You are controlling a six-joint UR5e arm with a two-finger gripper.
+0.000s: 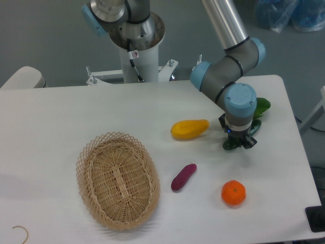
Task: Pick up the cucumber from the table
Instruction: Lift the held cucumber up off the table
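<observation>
The dark green cucumber (229, 145) lies on the white table (76, 112) at the right, mostly hidden under my gripper; one end shows at the lower left of the gripper and a bit more at its upper right. My gripper (238, 138) points straight down over the cucumber's middle. Its black fingers (250, 143) stand apart on either side of the cucumber, and I cannot see them pressing on it. The cucumber still looks to be resting on the table.
A light-green leafy vegetable (263, 105) lies just behind the gripper. A yellow fruit (189, 128) lies to its left, a small purple piece (183, 177) and an orange (233, 193) in front. A wicker basket (118, 179) stands front left. The arm base (136, 46) is at the back.
</observation>
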